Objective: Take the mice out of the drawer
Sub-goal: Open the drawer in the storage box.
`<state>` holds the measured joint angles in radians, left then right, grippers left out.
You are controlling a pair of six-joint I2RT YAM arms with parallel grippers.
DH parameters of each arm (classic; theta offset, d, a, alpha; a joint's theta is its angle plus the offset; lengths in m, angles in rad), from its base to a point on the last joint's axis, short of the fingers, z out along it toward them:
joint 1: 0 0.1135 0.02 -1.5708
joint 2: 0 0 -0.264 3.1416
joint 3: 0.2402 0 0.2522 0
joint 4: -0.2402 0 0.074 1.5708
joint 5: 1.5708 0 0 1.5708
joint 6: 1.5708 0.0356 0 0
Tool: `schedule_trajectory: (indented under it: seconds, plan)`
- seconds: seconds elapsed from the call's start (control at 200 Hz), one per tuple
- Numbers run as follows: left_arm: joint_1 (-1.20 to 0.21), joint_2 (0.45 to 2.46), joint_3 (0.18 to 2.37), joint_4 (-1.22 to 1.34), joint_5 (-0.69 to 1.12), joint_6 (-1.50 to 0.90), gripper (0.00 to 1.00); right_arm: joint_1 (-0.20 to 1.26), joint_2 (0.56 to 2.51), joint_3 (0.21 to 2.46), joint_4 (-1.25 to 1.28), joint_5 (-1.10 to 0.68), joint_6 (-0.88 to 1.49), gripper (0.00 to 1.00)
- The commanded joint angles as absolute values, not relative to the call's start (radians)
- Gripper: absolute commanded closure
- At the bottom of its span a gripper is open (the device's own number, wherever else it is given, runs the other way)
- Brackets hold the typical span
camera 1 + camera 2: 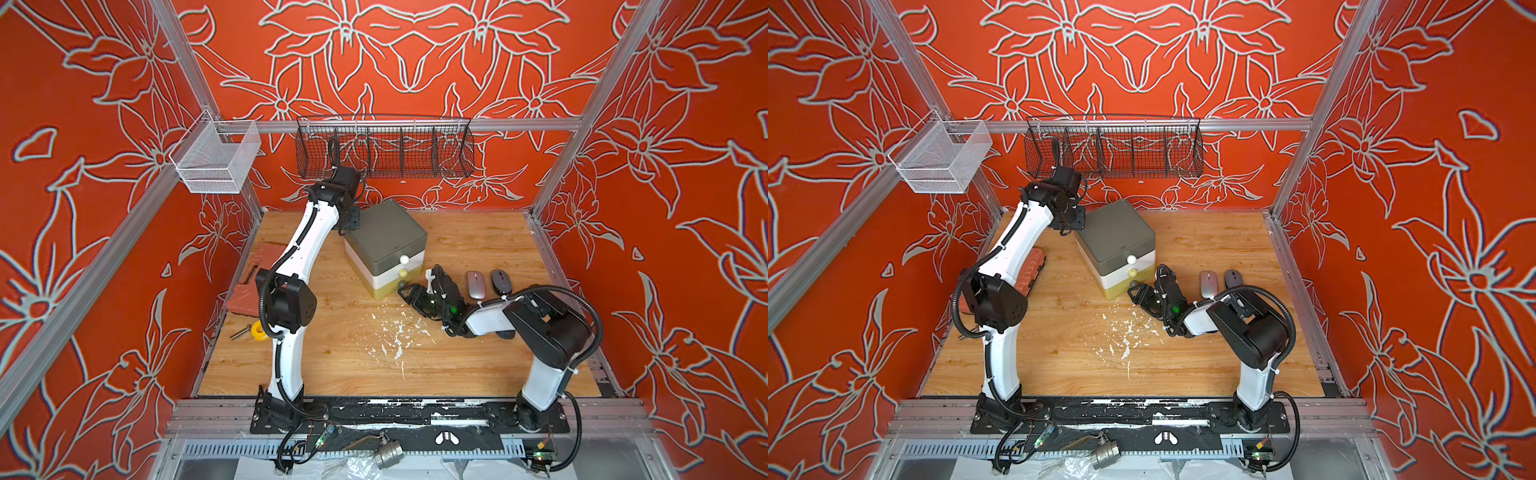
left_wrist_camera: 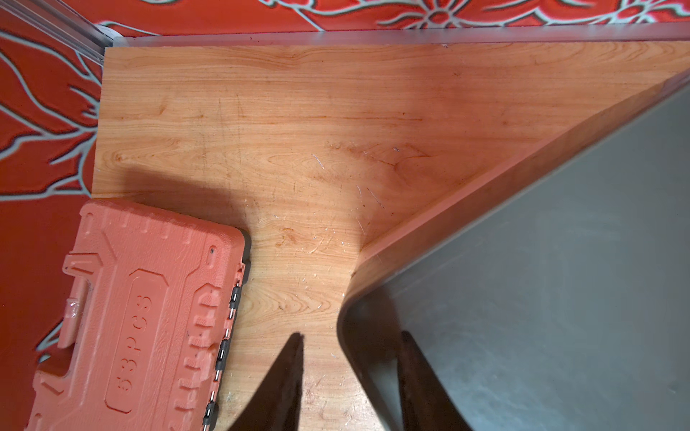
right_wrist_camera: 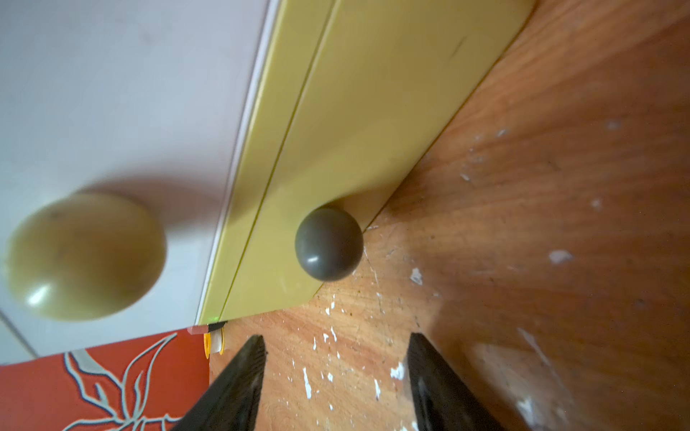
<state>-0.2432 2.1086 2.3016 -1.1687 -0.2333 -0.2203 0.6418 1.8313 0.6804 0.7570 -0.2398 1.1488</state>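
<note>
The right pincer (image 3: 336, 377) stands partly open and empty, just short of the grey knob (image 3: 328, 243) on the yellow bottom drawer (image 3: 373, 112). Silver mouse (image 1: 476, 284) and dark mouse (image 1: 501, 282) lie together on the worktop (image 1: 457, 361). The left pincer (image 2: 351, 377), partly open and empty, hovers at the cabinet (image 1: 384, 232) corner.

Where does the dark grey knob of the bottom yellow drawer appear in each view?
Top views: dark grey knob at the cabinet's front bottom, below the yellow knob, beside the right end effector.
Left wrist: not in it.
Right wrist: picture's middle.
Shared landmark: yellow knob.
</note>
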Motion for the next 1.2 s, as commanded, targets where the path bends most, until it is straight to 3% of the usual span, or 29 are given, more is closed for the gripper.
schedule_trajectory:
  seconds: [0.0, 0.645, 1.191]
  plan:
    - [-0.236, 2.119, 2.269, -1.240, -0.256, -0.247, 0.60, 0.624, 1.894, 0.710, 0.891, -0.236, 1.144, 0.40]
    - [-0.234, 2.100, 2.268, -1.266, -0.280, -0.311, 0.61, 0.583, 2.052, 0.839, 0.955, -0.315, 1.069, 0.55]
    - [-0.230, 2.107, 2.246, -1.260, -0.306, -0.348, 0.61, 0.578, 2.000, 0.780, 0.984, -0.285, 1.051, 0.69]
